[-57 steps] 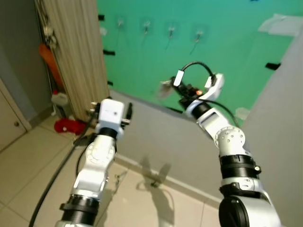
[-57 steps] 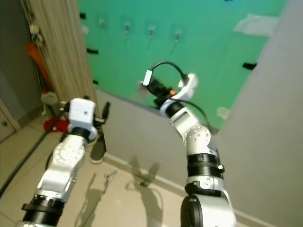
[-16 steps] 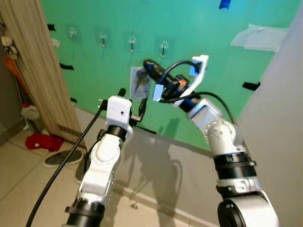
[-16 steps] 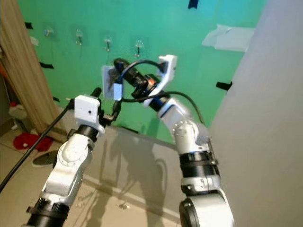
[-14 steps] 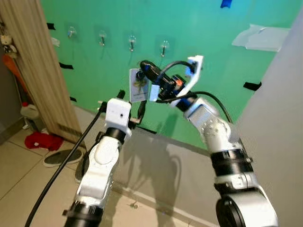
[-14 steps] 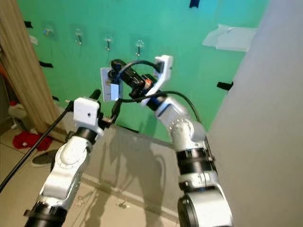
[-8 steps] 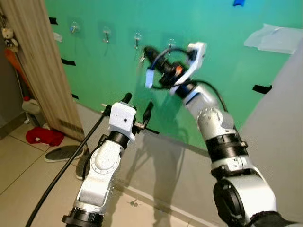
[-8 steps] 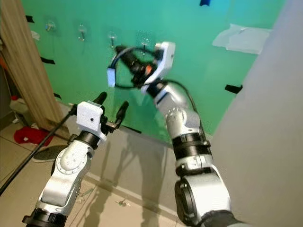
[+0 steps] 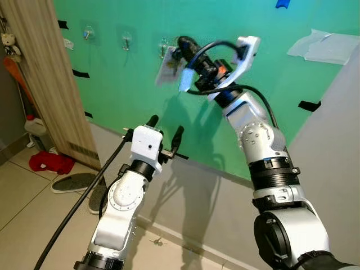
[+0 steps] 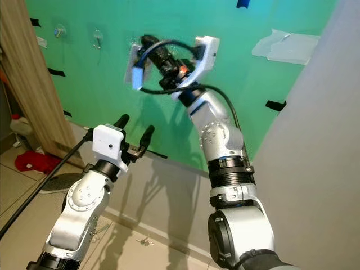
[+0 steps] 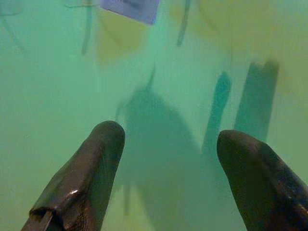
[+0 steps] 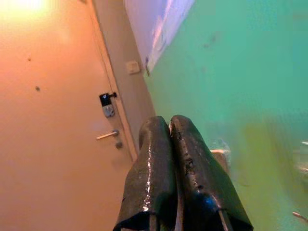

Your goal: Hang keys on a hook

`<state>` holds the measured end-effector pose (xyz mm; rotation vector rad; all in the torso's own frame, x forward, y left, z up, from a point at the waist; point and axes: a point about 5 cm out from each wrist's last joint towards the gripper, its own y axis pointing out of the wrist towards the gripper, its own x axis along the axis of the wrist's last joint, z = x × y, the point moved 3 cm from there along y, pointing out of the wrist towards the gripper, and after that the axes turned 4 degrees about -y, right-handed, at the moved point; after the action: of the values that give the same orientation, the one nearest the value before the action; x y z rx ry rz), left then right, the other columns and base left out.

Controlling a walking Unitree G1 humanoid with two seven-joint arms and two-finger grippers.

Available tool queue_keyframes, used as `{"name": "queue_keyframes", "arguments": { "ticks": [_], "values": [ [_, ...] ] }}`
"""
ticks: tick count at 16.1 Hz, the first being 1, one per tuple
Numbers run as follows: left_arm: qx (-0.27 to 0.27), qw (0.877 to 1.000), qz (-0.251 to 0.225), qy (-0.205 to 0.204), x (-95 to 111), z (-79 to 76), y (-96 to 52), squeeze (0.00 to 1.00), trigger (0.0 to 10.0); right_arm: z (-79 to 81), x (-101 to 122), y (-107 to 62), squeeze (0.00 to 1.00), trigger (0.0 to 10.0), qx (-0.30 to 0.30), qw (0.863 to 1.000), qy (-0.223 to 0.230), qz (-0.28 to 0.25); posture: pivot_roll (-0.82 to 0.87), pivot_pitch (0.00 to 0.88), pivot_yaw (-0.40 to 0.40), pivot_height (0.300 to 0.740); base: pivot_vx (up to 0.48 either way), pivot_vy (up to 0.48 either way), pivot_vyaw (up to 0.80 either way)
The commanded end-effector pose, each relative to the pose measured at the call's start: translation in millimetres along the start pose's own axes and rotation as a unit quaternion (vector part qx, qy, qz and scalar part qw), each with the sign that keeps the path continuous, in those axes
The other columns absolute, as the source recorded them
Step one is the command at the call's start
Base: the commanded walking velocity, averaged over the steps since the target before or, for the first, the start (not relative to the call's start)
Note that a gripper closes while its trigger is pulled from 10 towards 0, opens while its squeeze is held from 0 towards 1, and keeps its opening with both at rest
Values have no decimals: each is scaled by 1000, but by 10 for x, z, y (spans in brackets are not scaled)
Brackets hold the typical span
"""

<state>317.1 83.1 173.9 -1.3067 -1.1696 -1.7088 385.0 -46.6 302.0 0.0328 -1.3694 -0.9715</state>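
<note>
Keys' pale tag up against green wall, beside third hook, pinched by right gripper, fingers pressed together. Left gripper lower, fingers spread.

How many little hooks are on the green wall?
3 show clearly on the green wall in a row: one nearest the wooden panel, one beside it, one by the right gripper. The arm may hide another.

Green wall, grey base, tiled floor.
</note>
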Motion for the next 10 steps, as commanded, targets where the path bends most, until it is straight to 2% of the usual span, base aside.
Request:
{"name": "queue_keyframes", "arguments": {
  "ticks": [1, 3, 6, 10],
  "values": [
    [-11, 1000, -10, -2, 64, -55, 27, 0, 10000, -103, 58, -61, 0, 10000, -24, 1000, 12, -9, -10, 0, -64, 740, 0, 0, 0],
    [-21, 1000, -1, -18, 36, -80, 22, 0, 10000, -225, 47, -121, 0, 10000, -59, 998, 33, -10, -11, 0, -62, 740, 0, 0, 0],
    [-44, 998, -24, -26, 128, -146, 1, 0, 10000, -257, 6, -183, 0, 10000, -70, 996, 49, -1, -8, 0, -61, 740, 0, 0, 0],
    [-52, 998, -25, -34, 138, -170, -5, 0, 10000, -257, -27, -197, 0, 10000, -68, 993, 94, 6, -2, 0, -64, 740, 0, 0, 0]
  ]
}}
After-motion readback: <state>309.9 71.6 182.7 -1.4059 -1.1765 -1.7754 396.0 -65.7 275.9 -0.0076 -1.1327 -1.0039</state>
